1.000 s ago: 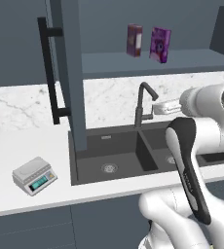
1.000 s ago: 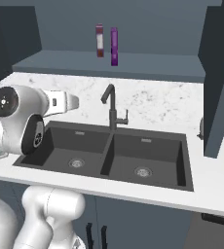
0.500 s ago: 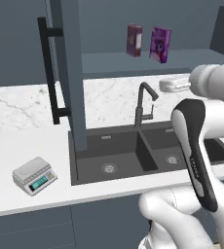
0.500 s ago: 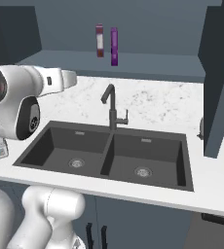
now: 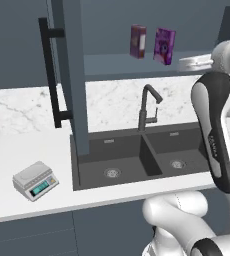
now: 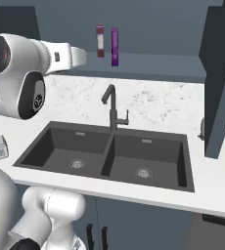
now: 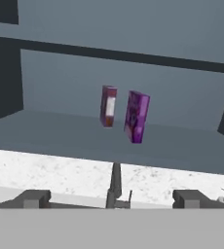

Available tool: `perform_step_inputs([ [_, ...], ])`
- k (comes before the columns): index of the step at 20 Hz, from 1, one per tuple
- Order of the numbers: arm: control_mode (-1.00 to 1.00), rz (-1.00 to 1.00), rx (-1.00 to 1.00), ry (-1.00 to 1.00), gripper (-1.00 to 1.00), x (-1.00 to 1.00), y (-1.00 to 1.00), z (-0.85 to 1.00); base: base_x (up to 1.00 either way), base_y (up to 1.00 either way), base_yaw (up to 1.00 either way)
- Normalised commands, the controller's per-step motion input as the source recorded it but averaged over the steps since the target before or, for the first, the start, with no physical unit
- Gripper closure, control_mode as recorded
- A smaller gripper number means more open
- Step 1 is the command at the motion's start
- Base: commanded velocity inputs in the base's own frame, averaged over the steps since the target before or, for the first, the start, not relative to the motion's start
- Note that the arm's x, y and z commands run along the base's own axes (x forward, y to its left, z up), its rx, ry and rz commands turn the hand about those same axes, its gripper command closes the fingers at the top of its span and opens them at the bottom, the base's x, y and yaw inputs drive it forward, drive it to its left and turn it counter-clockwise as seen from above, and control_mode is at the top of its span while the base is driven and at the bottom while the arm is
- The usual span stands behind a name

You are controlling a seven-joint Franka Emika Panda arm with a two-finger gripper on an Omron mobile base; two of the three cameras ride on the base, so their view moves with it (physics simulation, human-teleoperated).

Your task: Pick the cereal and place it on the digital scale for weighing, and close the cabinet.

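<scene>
Upper right of the left base view, the cereal (image 5: 164, 46) is standing upright on the open cabinet (image 5: 67, 75) shelf beside a maroon box (image 5: 138, 41). Likely light, stiff cardboard, best pinched across its narrow sides. The gripper (image 7: 111, 199) is gaping wide, holding nothing.
</scene>
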Motion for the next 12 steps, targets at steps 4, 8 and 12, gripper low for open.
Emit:
perform_step_inputs([
  [4,-1.00,0.00,0.00,-0.01,-1.00,0.00,-0.52,0.00,0.00,0.00,0.00],
  [8,-1.00,0.00,0.00,0.00,-1.00,0.03,-0.38,0.00,0.00,0.00,0.00],
  [12,-1.00,0.00,0.00,-0.04,-1.00,0.13,-0.02,-0.04,0.00,0.00,0.00],
])
